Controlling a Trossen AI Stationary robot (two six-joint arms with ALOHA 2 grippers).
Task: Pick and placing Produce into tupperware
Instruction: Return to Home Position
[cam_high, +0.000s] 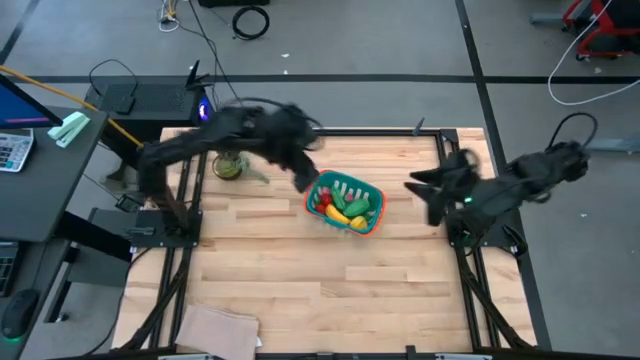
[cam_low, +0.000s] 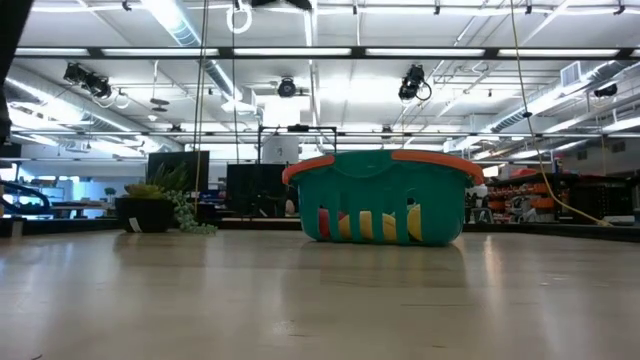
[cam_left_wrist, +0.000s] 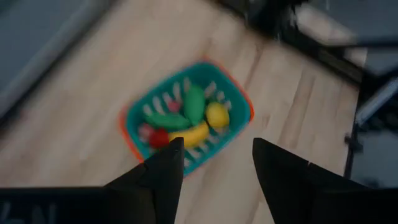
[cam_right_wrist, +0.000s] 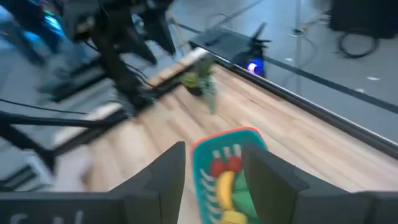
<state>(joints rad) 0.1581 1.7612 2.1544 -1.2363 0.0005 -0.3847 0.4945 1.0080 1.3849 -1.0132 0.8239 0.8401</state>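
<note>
The teal tupperware basket (cam_high: 346, 203) with an orange-red rim stands on the wooden table, right of centre; the low view shows the basket (cam_low: 382, 198) on its base. Inside it lie a yellow banana (cam_left_wrist: 189, 134), green pods (cam_left_wrist: 193, 104), red round pieces (cam_left_wrist: 158, 137) and a yellow chunk (cam_left_wrist: 217, 114). My left gripper (cam_high: 305, 176) hovers open above the basket's left far side, touching nothing. My right gripper (cam_high: 420, 190) hangs open to the right of the basket, near the table's right edge.
A spiky green potted plant (cam_high: 229, 165) stands at the far left of the table, under the left arm. A tan cloth (cam_high: 216, 331) lies at the near left edge. Bare wood (cam_high: 330, 285) spreads across the near half of the table.
</note>
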